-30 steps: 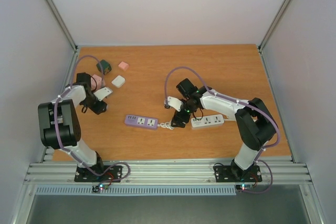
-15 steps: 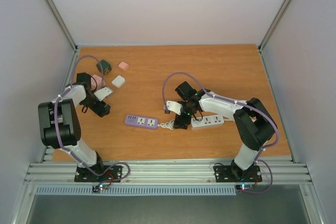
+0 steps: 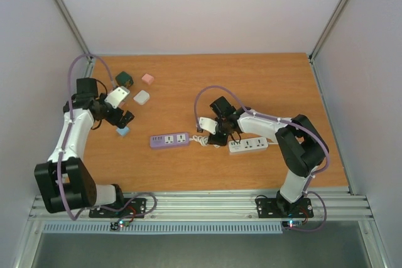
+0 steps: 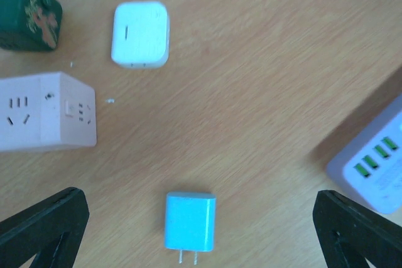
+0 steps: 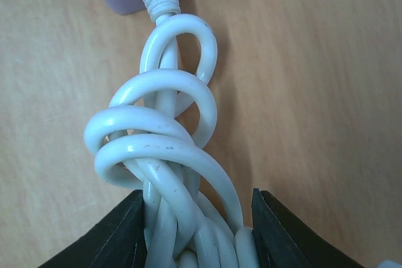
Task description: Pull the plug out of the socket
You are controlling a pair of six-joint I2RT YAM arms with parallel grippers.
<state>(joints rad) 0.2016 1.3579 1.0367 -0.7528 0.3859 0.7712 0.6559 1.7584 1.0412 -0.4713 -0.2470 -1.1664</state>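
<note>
Over on the left, the left claw (image 4: 201, 233) is spread wide right above the blue plug (image 4: 190, 221). It lies flat on the tabletop (image 4: 264, 92), 2 prongs showing, near the purple power strip (image 3: 169, 140) but not touching it. Right claw (image 5: 198, 233) is squeezed narrow on that strip's coiled white cord (image 5: 163, 155).

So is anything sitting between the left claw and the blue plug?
Nothing visible. The blue plug lies bare on the table, centred under the open left claw; the cube socket and purple strip sit off to the sides.
</note>
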